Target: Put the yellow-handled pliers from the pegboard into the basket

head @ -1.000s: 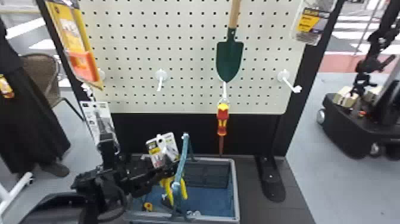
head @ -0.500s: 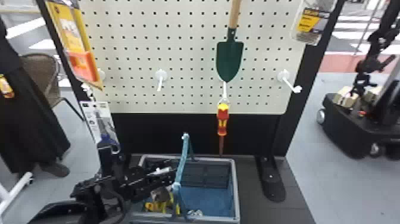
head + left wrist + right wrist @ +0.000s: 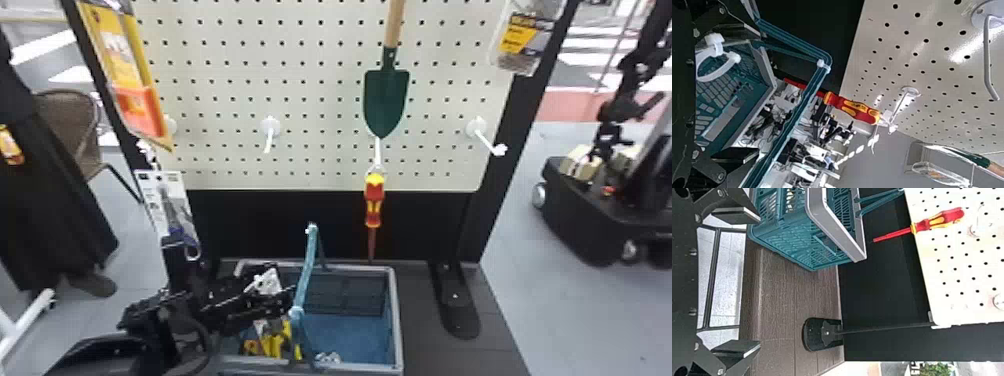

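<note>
Yellow-handled pliers [image 3: 274,346], down inside the basket [image 3: 397,325], below the left claw [image 3: 759,94] and close to the near rim. Probably tipped in low there, to spare a long drop. Partly behind the claw and the upright blue handle [image 3: 305,275]; exact lie impossible to tell.

Left claw spread wide, over the pliers' side of the basket, with nothing pinched between its fingers. Beside it, a white card [image 3: 268,280], perhaps packaging for the pliers; cannot tell whether snagged or merely leaning.

Right claw [image 3: 759,281] also spread, waiting in front of the display with the basket ahead of it, presumably kept apart to leave room for the other arm.

Beyond the left claw, on the pegboard [image 3: 320,100], a red-and-yellow screwdriver [image 3: 374,205], hung handle up from a hook, blade free below; not part of this job. Above it, a green trowel [image 3: 386,100], also blade down.

Task all but done, by the look of it. Next, lift straight back out, slowly, clear of handle and card, to avoid tugging the basket or dragging the pliers up again.
</note>
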Controlling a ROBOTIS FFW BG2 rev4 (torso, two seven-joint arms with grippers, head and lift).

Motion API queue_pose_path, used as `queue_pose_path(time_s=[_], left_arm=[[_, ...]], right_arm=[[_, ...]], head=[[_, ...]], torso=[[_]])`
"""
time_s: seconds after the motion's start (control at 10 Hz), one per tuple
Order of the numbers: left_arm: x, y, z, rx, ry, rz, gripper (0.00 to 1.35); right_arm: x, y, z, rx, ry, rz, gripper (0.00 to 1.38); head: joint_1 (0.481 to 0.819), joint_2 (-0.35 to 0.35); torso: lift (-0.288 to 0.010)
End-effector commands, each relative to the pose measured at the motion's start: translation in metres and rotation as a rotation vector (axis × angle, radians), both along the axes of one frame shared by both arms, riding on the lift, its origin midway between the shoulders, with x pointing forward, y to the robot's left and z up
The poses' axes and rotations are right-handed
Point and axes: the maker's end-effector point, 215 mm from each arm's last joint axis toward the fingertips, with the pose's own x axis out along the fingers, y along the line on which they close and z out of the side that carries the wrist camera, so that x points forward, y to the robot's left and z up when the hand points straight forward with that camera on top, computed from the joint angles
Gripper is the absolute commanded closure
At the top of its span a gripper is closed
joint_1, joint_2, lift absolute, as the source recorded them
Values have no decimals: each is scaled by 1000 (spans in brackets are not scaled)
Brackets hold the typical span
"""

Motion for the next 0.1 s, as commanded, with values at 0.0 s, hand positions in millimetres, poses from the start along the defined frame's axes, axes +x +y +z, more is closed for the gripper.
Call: queue_pose_path(time_s=[0.0], left_arm=[[1,0,1,0,-1,0,240]], right_arm=[[-1,0,0,1,1,0,174]], head=[[549,0]], torso=[[-100]])
